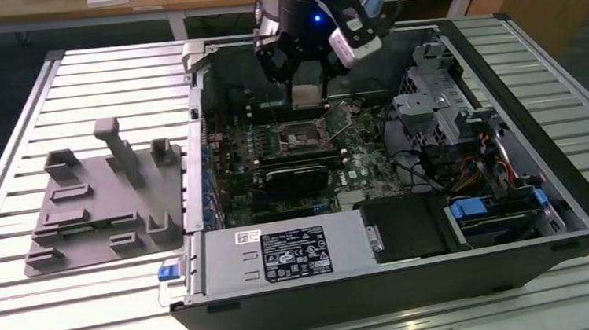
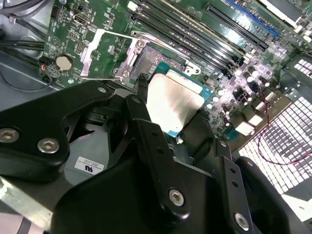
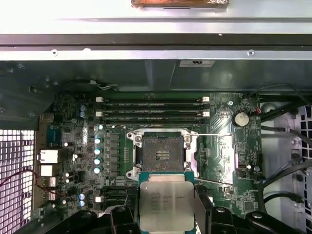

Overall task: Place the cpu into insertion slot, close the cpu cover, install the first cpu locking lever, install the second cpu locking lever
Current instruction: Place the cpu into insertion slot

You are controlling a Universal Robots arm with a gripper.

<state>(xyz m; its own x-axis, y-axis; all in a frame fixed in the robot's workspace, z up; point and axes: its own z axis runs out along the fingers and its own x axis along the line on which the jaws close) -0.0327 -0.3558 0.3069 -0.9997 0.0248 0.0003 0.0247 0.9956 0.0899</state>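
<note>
Gripping the cpu [image 3: 165, 204] by two opposite edges with the gripper [image 3: 165, 218]. Fingers [image 2: 146, 124] narrowed to chip width, silvery top facing up, one corner poking past the fingertips in the second wrist view.

Holding it level over the green motherboard [image 3: 73, 122], above and just beside the insertion slot [image 3: 163, 153]. Not seated: clear gap between chip and socket in both wrist views. Dark recessed centre of the slot fully exposed.

Cpu cover [image 2: 113, 33] swung open, lying back flat beside the slot, board visible through its window. Two thin locking levers [image 3: 214, 135] unlatched, running out from the slot along the cover's sides.

Four long memory slots [image 3: 151, 109] just beyond the socket, coin battery [image 3: 241, 118] near the cover.

Working inside an open computer case [image 1: 389, 299] on a slatted table [image 1: 32, 312]. Power supply [image 1: 280, 257] on the near side, grey fixture tray [image 1: 98, 204] well apart at the exterior view's left.
</note>
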